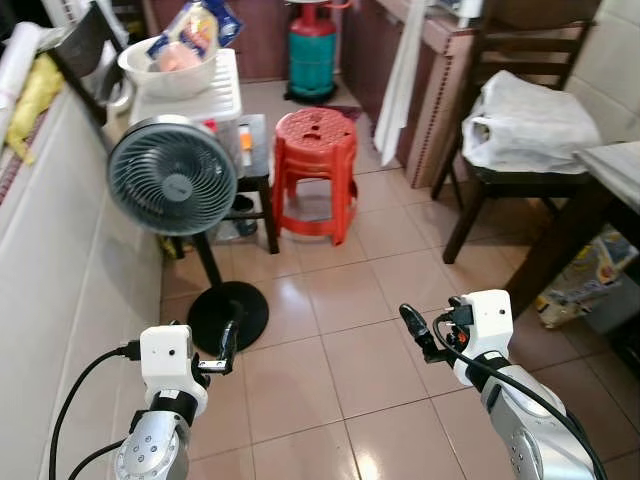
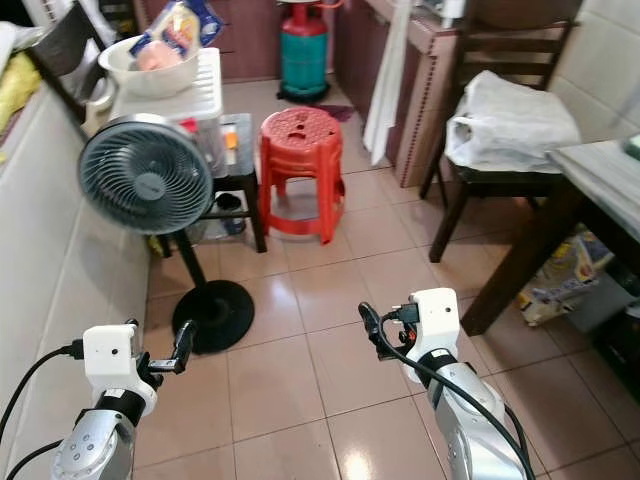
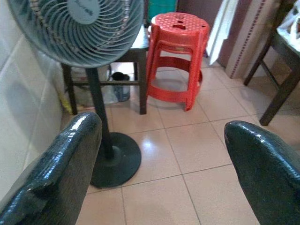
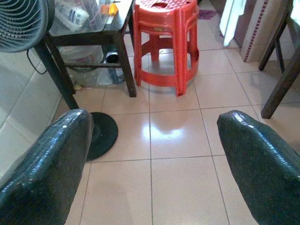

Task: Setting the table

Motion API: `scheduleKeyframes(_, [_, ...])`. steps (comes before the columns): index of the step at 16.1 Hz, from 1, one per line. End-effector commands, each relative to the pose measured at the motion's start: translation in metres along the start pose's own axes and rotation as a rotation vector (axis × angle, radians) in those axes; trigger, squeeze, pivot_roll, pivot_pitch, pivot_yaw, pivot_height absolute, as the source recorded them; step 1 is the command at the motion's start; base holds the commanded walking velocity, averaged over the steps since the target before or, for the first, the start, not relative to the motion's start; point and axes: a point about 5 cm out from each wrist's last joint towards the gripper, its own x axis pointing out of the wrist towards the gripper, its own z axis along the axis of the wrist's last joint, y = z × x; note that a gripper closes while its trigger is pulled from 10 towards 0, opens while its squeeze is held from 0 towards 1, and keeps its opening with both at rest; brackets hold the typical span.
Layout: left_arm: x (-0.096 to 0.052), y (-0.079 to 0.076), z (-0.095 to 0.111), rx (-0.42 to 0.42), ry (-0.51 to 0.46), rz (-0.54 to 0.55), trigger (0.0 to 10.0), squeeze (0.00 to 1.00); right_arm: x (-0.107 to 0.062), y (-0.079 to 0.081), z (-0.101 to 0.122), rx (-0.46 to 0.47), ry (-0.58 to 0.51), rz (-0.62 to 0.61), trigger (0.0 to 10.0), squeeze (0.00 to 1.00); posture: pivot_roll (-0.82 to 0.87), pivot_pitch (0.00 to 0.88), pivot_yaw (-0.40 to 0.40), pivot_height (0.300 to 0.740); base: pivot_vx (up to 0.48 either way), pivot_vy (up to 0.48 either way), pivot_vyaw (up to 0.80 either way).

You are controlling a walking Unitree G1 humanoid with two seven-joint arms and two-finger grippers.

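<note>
Grippers, left [image 1: 230, 345] and right [image 1: 415, 330], hang apart and empty, so past the fan [image 1: 172, 175] and stools [image 1: 316, 170], turning right toward the table [image 1: 618, 165] seems wise.

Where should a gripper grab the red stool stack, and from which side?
Best bet: the top seat rim of the red stool stack, approached from the robot-facing side. The stack stands upright, the seat edge overhangs the splayed legs, and tiled floor lies between. Both the left gripper and right gripper are open and empty.
</note>
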Motion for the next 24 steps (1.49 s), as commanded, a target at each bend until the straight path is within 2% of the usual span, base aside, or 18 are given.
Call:
scheduleKeyframes(1, [0.002,0.003,-0.001,-0.004,0.012,0.003,10.0,0.0,-0.001,0.002,0.004,0.005,-0.013,-0.004,10.0,0.0,-0.05,0.047,0.043,0.74,0.0,0.0,-0.77])
scheduleKeyframes(4, [0.006,0.007,0.002,0.027,-0.005,0.006,10.0,0.0,-0.002,0.003,0.002,0.007,-0.013,-0.01,10.0,0.0,-0.06,0.049,0.049,0.74,0.0,0.0,-0.77])
scheduleKeyframes(5, [0.007,0.008,0.003,0.003,-0.003,0.009,10.0,0.0,-0.003,0.003,0.003,0.009,-0.015,-0.013,10.0,0.0,-0.06,0.049,0.053,0.74,0.0,0.0,-0.77])
scheduleKeyframes(12, [0.01,0.001,0.001,0.003,0.011,-0.07,10.0,0.0,-0.004,0.003,0.005,0.008,-0.027,-0.025,10.0,0.0,-0.08,0.047,0.06,0.74,0.0,0.0,-0.77])
scheduleKeyframes(24, [0.011,-0.007,-0.008,-0.01,0.037,-0.106,10.0,0.0,-0.007,0.001,0.007,-0.014,-0.024,-0.021,10.0,0.0,-0.1,0.043,0.047,0.74,0.317,0.0,-0.77])
